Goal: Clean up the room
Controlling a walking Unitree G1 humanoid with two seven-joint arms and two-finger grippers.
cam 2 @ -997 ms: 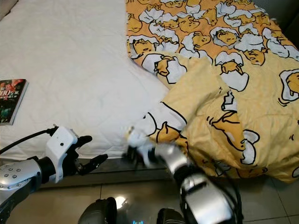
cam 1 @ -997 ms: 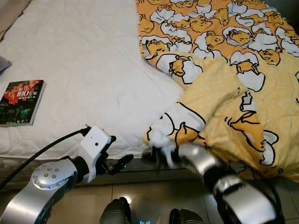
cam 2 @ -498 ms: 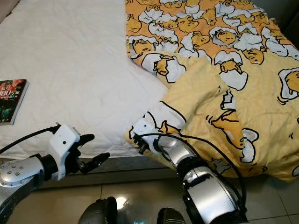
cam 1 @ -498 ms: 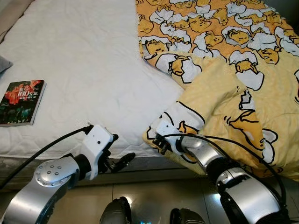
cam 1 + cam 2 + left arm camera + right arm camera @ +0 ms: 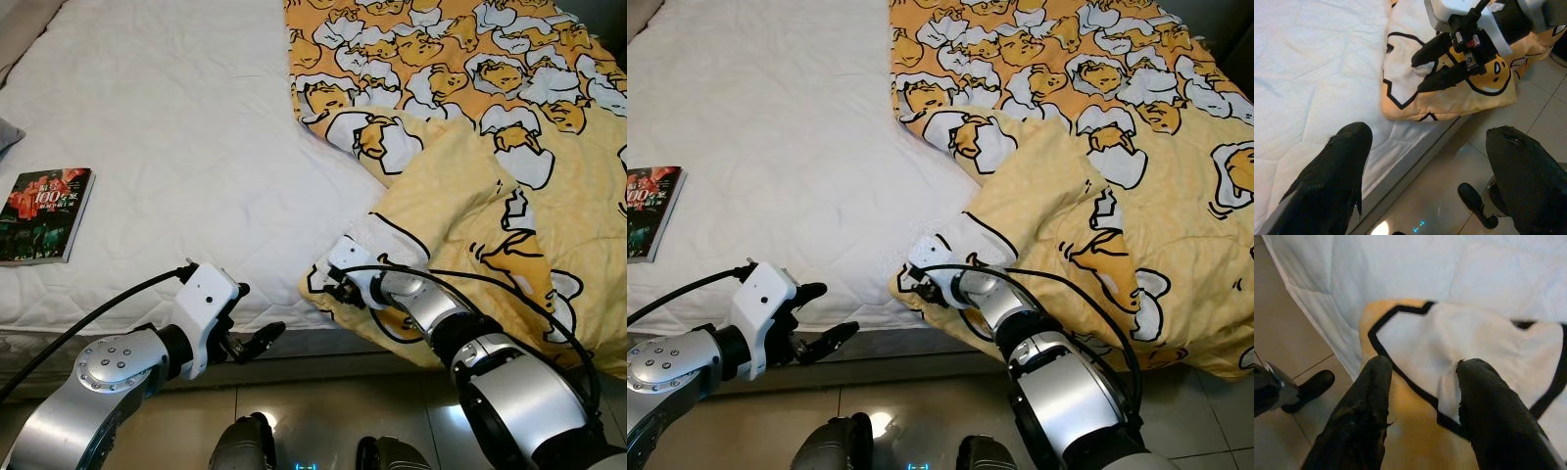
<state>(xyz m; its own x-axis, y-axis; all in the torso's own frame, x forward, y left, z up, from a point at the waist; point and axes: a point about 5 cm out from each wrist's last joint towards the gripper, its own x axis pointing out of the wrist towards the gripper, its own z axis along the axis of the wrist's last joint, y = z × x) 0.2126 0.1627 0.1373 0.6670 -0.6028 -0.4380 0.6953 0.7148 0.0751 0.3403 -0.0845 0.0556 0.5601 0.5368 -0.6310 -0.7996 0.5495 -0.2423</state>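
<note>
— While I watch the bed [image 5: 176,147], where's the blanket?
— Yellow blanket [image 5: 509,147] covers its right half, corner folded at the near edge.
— Hands?
— My right hand [image 5: 1437,63] rests on that corner, fingers spread, cloth between them. My left hand [image 5: 257,341] hangs spread below the mattress edge. Book [image 5: 44,213] lies far left.

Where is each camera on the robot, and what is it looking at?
Left eye and right eye: on the head, looking down at the bed, blanket and book; both arms show.
Left wrist: on the left arm, looking past the open left hand at the right hand on the blanket corner.
Right wrist: looking along the right hand's fingers at that same corner.
</note>
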